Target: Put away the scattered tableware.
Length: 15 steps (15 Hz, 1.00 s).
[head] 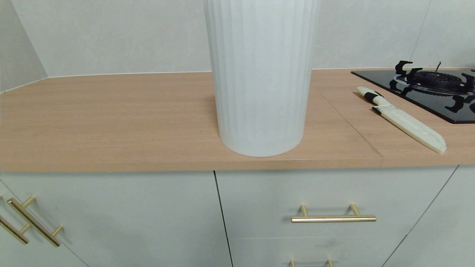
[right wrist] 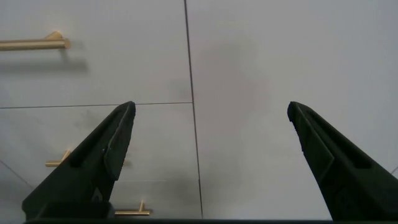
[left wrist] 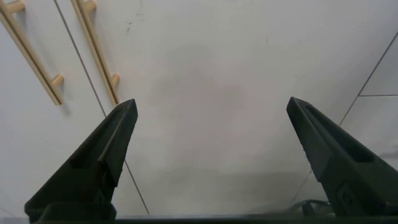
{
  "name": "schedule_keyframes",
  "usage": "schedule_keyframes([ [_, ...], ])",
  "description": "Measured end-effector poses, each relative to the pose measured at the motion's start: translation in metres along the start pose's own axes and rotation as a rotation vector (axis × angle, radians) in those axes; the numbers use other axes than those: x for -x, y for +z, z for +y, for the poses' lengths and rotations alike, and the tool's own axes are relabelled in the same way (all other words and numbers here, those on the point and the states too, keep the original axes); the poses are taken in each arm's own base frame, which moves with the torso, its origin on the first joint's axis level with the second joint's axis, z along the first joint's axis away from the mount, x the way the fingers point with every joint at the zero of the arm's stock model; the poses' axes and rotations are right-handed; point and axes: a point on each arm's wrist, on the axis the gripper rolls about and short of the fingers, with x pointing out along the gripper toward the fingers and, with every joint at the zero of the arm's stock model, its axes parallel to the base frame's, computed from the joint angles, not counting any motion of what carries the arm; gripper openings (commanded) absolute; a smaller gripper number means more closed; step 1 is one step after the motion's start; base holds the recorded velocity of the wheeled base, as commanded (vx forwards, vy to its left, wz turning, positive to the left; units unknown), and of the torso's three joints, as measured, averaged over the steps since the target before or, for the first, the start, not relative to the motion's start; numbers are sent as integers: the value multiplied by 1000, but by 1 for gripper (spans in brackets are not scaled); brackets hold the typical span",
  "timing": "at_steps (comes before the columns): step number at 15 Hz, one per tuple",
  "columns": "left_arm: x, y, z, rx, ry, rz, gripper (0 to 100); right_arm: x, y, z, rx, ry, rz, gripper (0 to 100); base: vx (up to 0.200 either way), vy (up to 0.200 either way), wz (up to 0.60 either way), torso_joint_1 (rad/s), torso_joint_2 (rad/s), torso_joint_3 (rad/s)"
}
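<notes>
pale tiled wall (head: 111,37) backs a wooden desk (head: 111,122) over white cabinets. a tall ribbed white tub (head: 261,81) stands near the desk's front edge, about mid-frame, its rim out of sight above. the one loose piece of tableware is a cream knife (head: 404,120), lying flat on the desk well to the right of the tub and just beside the black hob (head: 430,98); its handle (head: 371,96) points toward the wall and its blade (head: 415,128) toward the front right. both arms are low, below the desk top: the left gripper (left wrist: 210,104) faces plain doors (left wrist: 217,68) with its fingers spread wide and nothing between them, and the right gripper (right wrist: 210,106) faces the drawers (right wrist: 267,56), likewise released and empty. nothing has been picked up yet, so the step in hand looks like raising an arm to the knife. the right arm is the nearer choice. it would do best to come down over the handle, turned so the fingers cross it, and to clench on the banded part rather than the blade, since a thin flat knife may slide along the desk if nudged from the side. then lift high, as the tub is tall, and lower it in blade first.
</notes>
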Motion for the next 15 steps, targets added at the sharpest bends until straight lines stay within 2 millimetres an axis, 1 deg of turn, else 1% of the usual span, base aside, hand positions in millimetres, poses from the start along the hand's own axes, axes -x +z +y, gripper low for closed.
schedule_keyframes([
  [8, 0, 0, 0, 0, 0, 0, 100, 0, 0, 0, 2, 0, 0, 100, 0, 0, 0, 0, 0, 0],
  [12, 0, 0, 0, 0, 0, 2, 100, 0, 0, 0, 3, 1, 0, 100, 0, 0, 0, 73, -231, -251],
  [15, 0, 0, 0, 0, 0, 1, 100, 0, 0, 0, 4, 1, 0, 100, 0, 0, 0, 134, -515, -300],
])
